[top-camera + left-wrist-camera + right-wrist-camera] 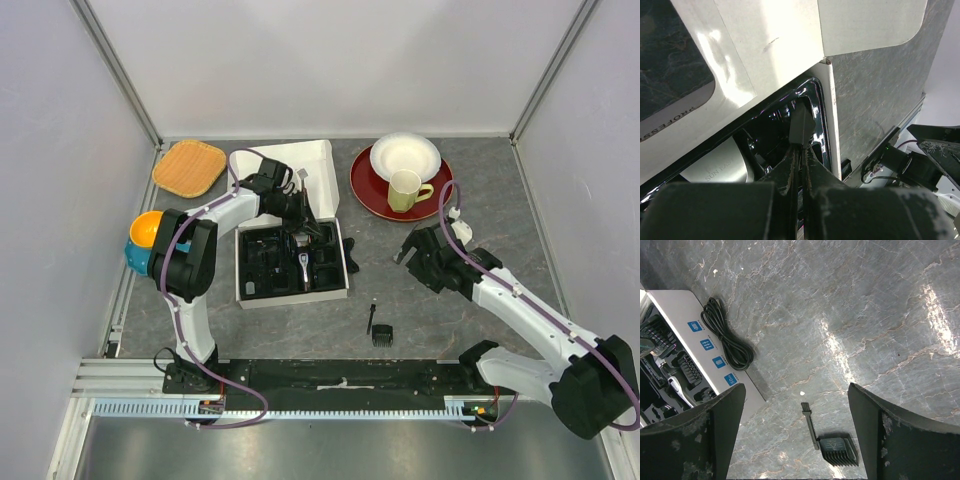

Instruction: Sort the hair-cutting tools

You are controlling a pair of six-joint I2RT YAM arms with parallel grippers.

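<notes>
Left gripper (801,147) jaws closed, tips down in glossy black moulded tray (821,115). Small black piece (802,125) at tips shows only in left wrist view; pinched or not, can't tell. Silver-black clipper (302,266) in tray, long axis near-far. Right of box (300,160): thin brush (371,319), axis near-far. Ribbed comb attachment (382,336) just beside it, teeth pointing near. Right gripper (796,390) jaws wide open, empty, above grey marbled table (450,320).

1. clipper (301,266) lies in the box (241,280), centre-left on the table (430,305).
2. cable (350,255) just right of the box.
3. brush (371,318) just left of comb attachment (382,335), in front of the cable.
</notes>
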